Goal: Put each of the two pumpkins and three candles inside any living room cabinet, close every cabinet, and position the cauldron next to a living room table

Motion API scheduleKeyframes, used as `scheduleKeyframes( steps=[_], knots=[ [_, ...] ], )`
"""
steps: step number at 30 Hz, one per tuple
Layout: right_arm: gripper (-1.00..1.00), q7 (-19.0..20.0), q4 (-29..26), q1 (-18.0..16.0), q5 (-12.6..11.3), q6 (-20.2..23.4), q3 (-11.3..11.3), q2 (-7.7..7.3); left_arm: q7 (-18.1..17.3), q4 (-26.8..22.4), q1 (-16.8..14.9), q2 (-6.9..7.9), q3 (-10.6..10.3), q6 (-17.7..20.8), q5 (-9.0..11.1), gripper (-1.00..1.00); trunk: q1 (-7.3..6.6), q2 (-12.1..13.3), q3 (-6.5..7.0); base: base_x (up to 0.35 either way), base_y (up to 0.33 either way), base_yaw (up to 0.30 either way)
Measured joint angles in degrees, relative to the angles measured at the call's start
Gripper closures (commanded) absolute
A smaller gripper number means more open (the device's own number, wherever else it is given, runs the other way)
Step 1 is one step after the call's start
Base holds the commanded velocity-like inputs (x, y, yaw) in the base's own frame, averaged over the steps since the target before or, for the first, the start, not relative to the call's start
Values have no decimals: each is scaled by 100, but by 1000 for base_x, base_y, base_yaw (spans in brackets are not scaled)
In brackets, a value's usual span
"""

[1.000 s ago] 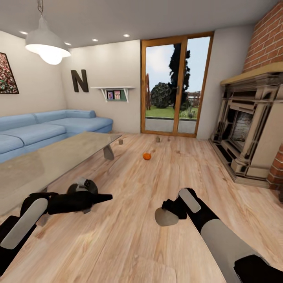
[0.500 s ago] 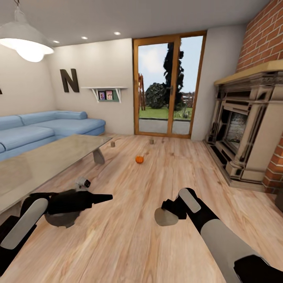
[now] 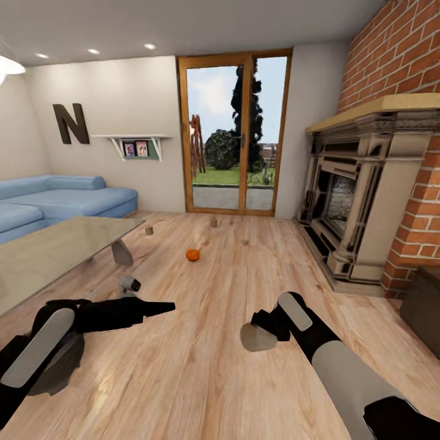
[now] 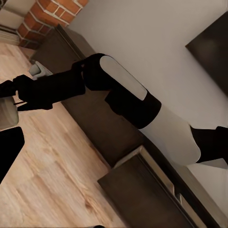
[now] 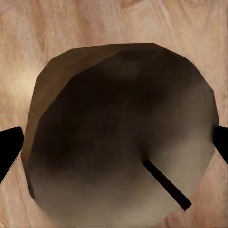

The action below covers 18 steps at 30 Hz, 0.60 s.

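Observation:
My right gripper point(image 3: 257, 335) is shut on a grey-beige candle point(image 5: 118, 137), held low over the wood floor. One orange pumpkin point(image 3: 193, 255) lies on the floor mid-room. Farther back, two more candles point(image 3: 148, 230) point(image 3: 214, 222) stand near the glass door. The table point(image 3: 49, 253) with its glossy top is at the left. A dark round shape point(image 3: 58, 366), possibly the cauldron, sits on the floor, half hidden under my left arm. My left gripper point(image 3: 164, 305) points right, open and empty. The dark-brown cabinet point(image 3: 425, 305) shows at the right edge, and as cabinet point(image 4: 109, 128) along the wall.
A blue sofa point(image 3: 67, 198) lines the left wall behind the table. A stone fireplace point(image 3: 354, 201) in a brick wall takes up the right side. The glass patio door point(image 3: 232, 134) is straight ahead across the floor.
The camera has turned to the right, so the whole room has slid left in the picture and the cabinet has come into view. Both arms hold the same pose.

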Motion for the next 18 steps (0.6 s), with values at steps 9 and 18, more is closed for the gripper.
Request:
scheduleKeyframes(
  steps=[9, 18],
  knots=[
    [100, 0, 0, 0, 1, 1, -1, 2, 0, 0, 0, 1, 0, 0, -1, -100, 0, 0, 18, 304, -169, -272],
    [100, 7, 1, 0, 2, -1, 0, 9, 0, -1, 1, 2, 1, 0, -4, -100, 0, 0, 21, 304, -169, -90]
  ],
)
